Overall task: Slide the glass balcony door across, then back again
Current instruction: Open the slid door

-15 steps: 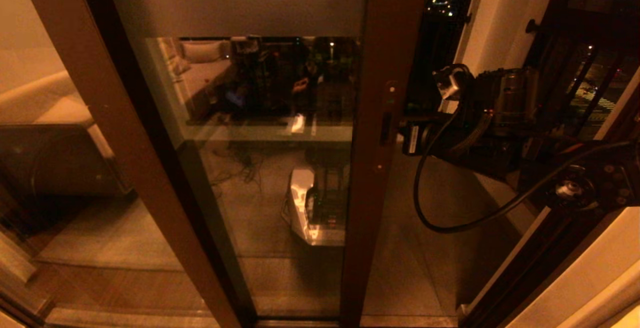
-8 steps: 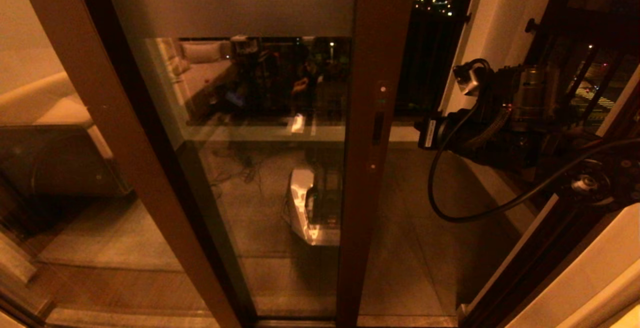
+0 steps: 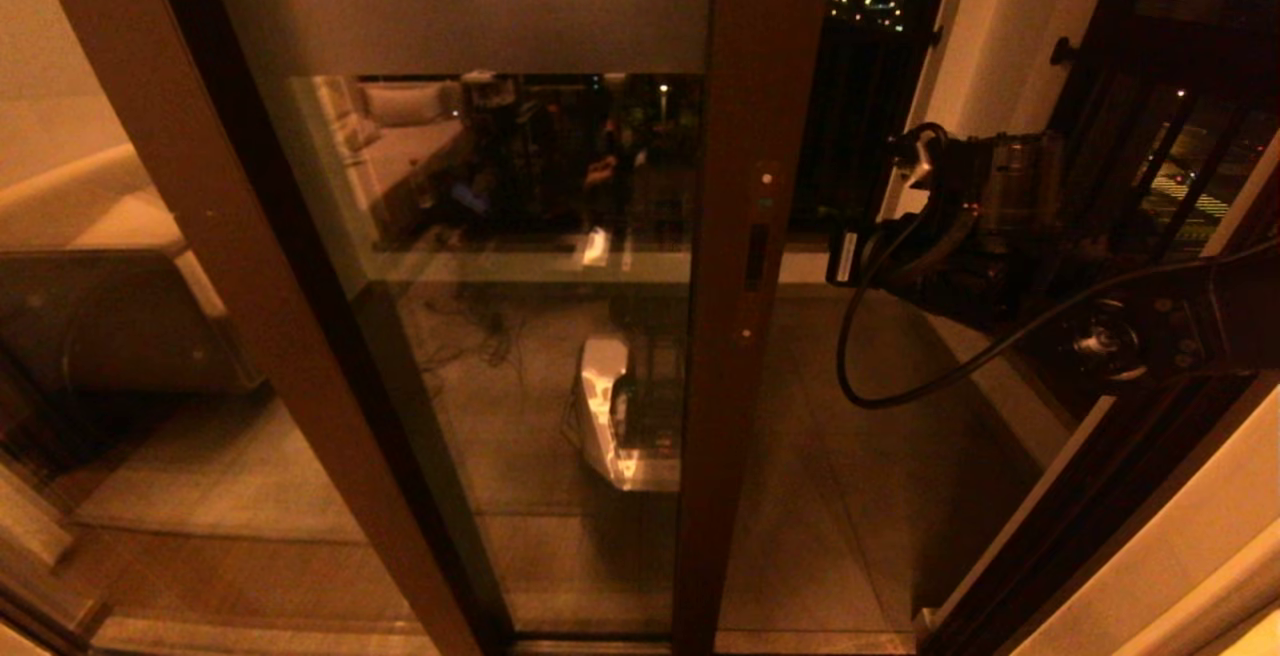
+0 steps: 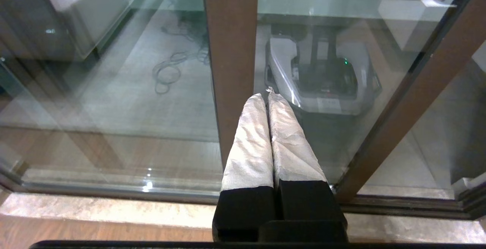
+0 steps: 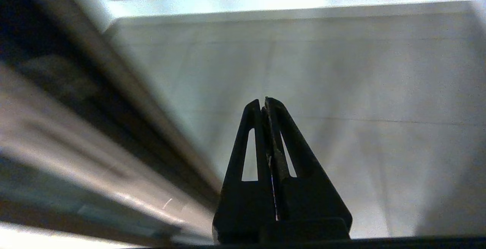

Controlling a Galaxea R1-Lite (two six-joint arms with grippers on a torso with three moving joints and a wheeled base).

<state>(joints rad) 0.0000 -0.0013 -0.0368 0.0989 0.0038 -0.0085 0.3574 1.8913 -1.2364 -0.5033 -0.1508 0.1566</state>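
Two brown-framed glass panels fill the head view, and the door (image 3: 520,266) is the one whose right upright runs down the middle of that view, with a frosted band across the glass near the top and a dark slot handle (image 3: 757,256) set in the upright. It stands partly slid across: to the right of its upright the doorway is open, showing the tiled balcony floor (image 3: 830,496), a white wall (image 3: 985,46) and dark railings with city lights behind them. The right arm reaches through that gap, level with the handle, and the right gripper (image 5: 264,103) is near the upright's outer edge but apart from it. In its wrist view the two black fingers are pressed together with nothing between them, pointing over pale floor tiles beside a blurred frame rail (image 5: 114,127). The left gripper (image 4: 266,96) sits low in front of the glass, its white-wrapped fingers (image 4: 250,142) closed against each other and empty, their tips just before a brown frame post (image 4: 231,51). The glass mirrors the robot's grey base (image 4: 322,78).
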